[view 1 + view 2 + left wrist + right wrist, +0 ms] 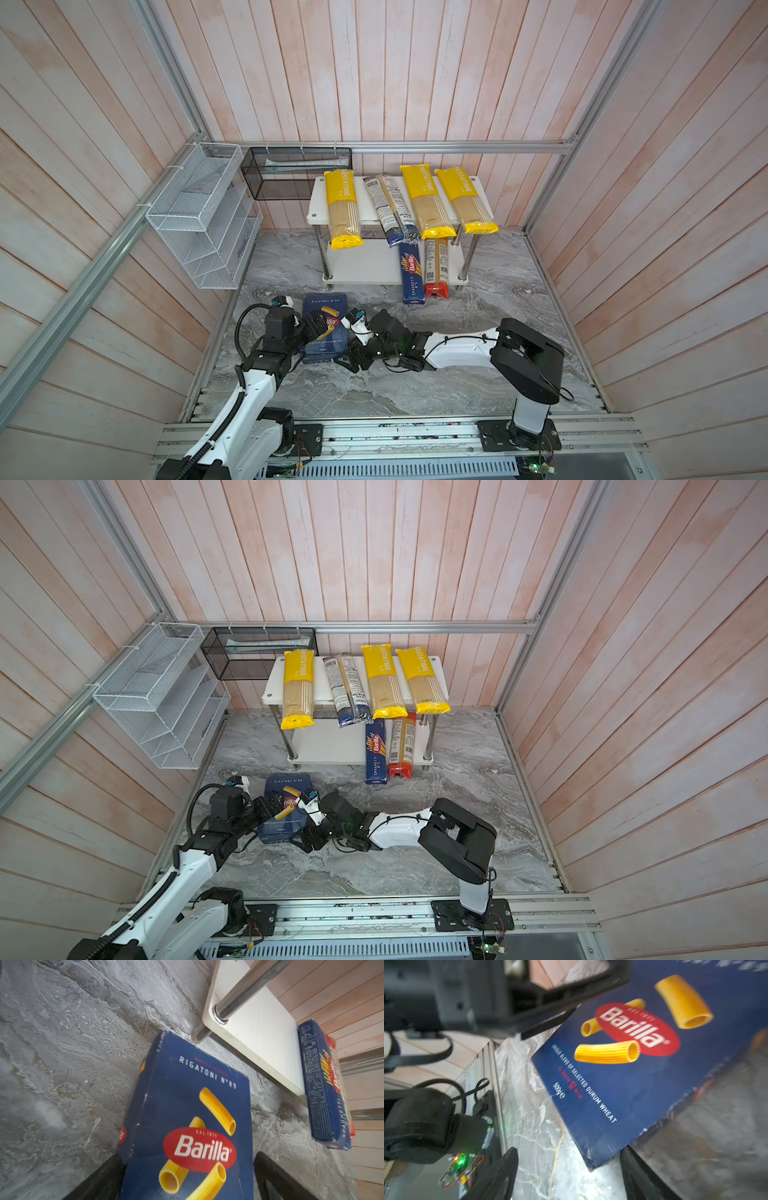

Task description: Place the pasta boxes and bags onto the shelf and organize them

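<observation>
The left hand point(319, 327) hovers open over the rigatoni box point(186, 1109), on the desk point(457, 303) near the shelf point(365, 266). The right hand point(569, 1174) stands wide, with the box's near corner between its fingers.

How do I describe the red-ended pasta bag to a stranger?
Find the white two-tier shelf by the back wall. Two packs stick out from its lower board. The red-ended bag is the right one, white-labelled, beside the dark blue box.

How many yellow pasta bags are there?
3, all on the shelf's top board, overhanging its front: left yellow bag at its left end, middle yellow bag and right yellow bag at its right.
</observation>
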`<state>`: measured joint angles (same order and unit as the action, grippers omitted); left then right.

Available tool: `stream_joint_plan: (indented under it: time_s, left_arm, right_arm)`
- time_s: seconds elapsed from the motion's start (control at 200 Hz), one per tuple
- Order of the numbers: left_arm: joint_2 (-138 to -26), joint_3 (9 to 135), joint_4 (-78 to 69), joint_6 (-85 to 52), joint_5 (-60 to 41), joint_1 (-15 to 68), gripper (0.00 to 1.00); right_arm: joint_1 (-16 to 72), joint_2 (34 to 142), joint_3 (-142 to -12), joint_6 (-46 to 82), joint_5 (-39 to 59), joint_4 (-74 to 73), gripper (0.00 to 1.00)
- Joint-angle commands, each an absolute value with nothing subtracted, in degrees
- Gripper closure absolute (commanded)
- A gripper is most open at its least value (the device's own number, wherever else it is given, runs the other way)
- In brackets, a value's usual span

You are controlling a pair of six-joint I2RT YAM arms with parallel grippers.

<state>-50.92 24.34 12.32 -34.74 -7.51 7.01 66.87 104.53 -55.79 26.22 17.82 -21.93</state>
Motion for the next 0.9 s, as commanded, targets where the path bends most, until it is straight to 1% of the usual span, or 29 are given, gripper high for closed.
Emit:
stream_joint_plan:
  time_s: [0.0, 0.135, 0.245, 0.41, 0.485, 0.595, 0.66, 0.77, 0.895]
  left_arm:
    - [-51.29, 26.06, 13.87, -33.25, -14.36, 8.56, 0.0]
    - [-53.54, 27.94, 12.93, -30.38, -10.44, 8.52, 0.0]
    - [-59.26, 31.17, 11.48, -27.27, -9.94, 8.51, 0.0]
    - [-69.86, 36.27, 10.2, -24.75, -10.67, 8.44, 0.0]
    - [-73.11, 37.38, 7.61, -24.31, -13.27, 8.48, 0.0]
    - [-77.07, 38.55, 3.16, -23.53, -21.05, 8.86, 0.01]
    - [-78.72, 39.4, 2.29, -22.83, -22.9, 10.28, 0.0]
    - [-81.14, 41.58, 2.81, -20.9, -21.62, 14.53, 0.0]
    - [-84.14, 43.64, 2.21, -21.21, -21.99, 18.36, 0.0]
  right_arm:
    - [72.12, 102.22, -54.77, 26.9, 19.41, -21.81, 0.23]
    - [73.35, 97.01, -50.47, 28.99, 15.57, -21.62, 0.23]
    - [72.63, 89.72, -45.49, 30.27, 9.19, -20.28, 0.23]
    - [69.98, 79.08, -39.49, 31.49, 4.43, -15.59, 0.23]
    - [68.73, 73.97, -36.04, 33.64, 1.98, -14.44, 0.23]
    - [66.99, 66.97, -29.95, 36.25, -0.82, -14.79, 0.23]
    - [65.57, 63.24, -27.29, 37.8, -1.2, -14.06, 0.23]
    - [63.93, 57.27, -23.3, 39.97, -3.35, -12.42, 0.21]
    - [60.99, 53.52, -20.26, 42.57, -3.91, -9.97, 0.21]
